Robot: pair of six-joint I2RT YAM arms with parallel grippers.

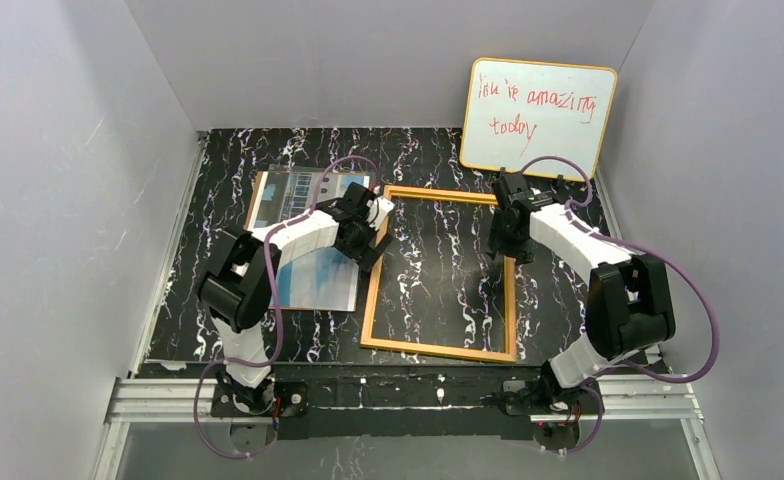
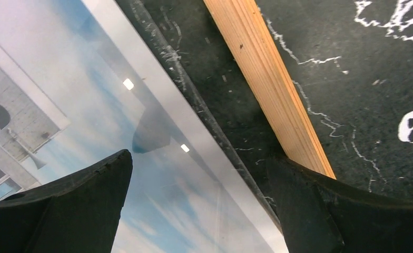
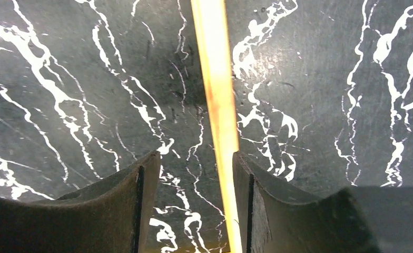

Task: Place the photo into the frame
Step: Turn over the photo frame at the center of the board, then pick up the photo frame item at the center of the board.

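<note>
Frame [image 1: 438,350] lies flat mid-table with its orange-wood side up, and the marbled tabletop [image 1: 438,160] shows through the opening. The photo [image 1: 318,280] lies picture-side up just left of it, partly under the left arm, its long edge running near the frame's left rail but apart from it.

Left gripper [image 1: 378,224]: jaws spread wide and holding nothing. In the wrist view one finger [image 2: 67,205] hangs over the print and the other sits at the wood rail, with the print's edge between them.

Right gripper [image 3: 195,155]: jaws parted astride the right rail. There is a gap on one side, so it is not clamped.

Step in hand, as I judge it: take the photo by its near edge.

- Shift left first, so the outer finger clears the rail and cannot catch the frame.
- A glossy print lying flat gives little to pinch. Work one fingertip under the edge rather than pressing down on it.
- The right gripper could steady the frame.
- The print probably has to go in picture-side down.
</note>
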